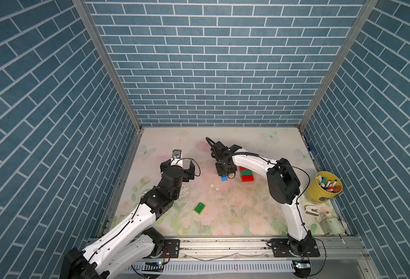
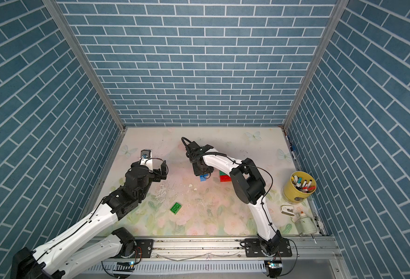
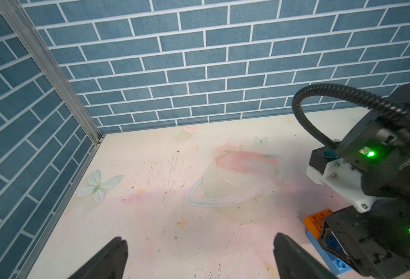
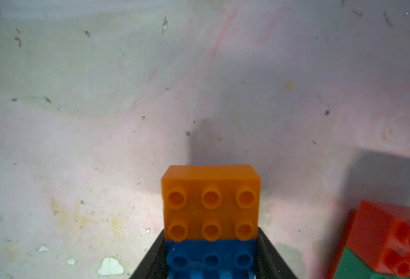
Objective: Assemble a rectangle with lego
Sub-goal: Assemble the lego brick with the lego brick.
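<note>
An orange brick (image 4: 211,205) sits flush against a blue brick (image 4: 211,259) around the middle of the table (image 1: 247,217). The right gripper (image 4: 211,268) pinches the blue one between its jaws. Just to their right is a stack of red and green bricks (image 1: 247,174). A loose green brick (image 1: 199,208) lies alone, nearer and further left; the marks on its top are too small to read. The left gripper (image 3: 199,256) hangs over bare table on the left, jaws spread wide around nothing. At the right edge a yellow cup (image 1: 320,193) holds pens (image 1: 328,184); its dark label cannot be read.
</note>
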Controlling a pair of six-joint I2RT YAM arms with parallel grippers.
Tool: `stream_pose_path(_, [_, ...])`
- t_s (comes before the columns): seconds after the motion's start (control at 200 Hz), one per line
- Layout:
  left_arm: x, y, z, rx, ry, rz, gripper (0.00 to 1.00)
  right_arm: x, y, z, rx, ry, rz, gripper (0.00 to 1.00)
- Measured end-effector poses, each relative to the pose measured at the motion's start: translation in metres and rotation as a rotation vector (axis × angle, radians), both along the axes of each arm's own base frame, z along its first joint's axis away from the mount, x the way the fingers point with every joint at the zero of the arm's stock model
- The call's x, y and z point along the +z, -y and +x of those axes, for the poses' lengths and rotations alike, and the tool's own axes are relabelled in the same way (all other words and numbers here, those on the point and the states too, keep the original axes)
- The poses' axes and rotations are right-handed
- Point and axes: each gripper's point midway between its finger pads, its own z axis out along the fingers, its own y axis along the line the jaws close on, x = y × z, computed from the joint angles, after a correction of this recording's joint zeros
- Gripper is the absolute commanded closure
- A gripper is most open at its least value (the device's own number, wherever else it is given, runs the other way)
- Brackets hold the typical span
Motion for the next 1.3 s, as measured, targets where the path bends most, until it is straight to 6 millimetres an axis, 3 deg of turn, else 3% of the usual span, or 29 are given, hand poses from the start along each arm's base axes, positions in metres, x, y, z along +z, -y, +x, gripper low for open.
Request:
stream_pose_path(0.365, [0.016, -0.005, -0.007, 0.002, 0.044, -0.03, 0.0, 0.0, -0.001, -0.001, -0.014, -0.004, -0.016, 0.66])
stream_pose_path(0.5, [0.021, -0.007, -0.009, 0.002, 0.057, -0.04, 0.0, 0.01, -0.005, 0.002, -0.033, 0.008, 0.003, 0.65])
stream_pose_path(0.855, [0.031, -0.013, -0.014, 0.018, 0.09, -0.065, 0.0, 0.016, 0.003, -0.005, -0.205, -0.03, -0.011, 0.63])
stream_pose_path(1.205, [0.034, -0.016, -0.016, 0.033, 0.097, -0.076, 0.0, 0.017, -0.018, -0.014, -0.265, -0.043, 0.002, 0.6])
stream_pose_path(1.3, [0.034, -0.016, -0.016, 0.033, 0.097, -0.076, 0.0, 0.017, -0.025, -0.017, -0.253, -0.04, 0.005, 0.54])
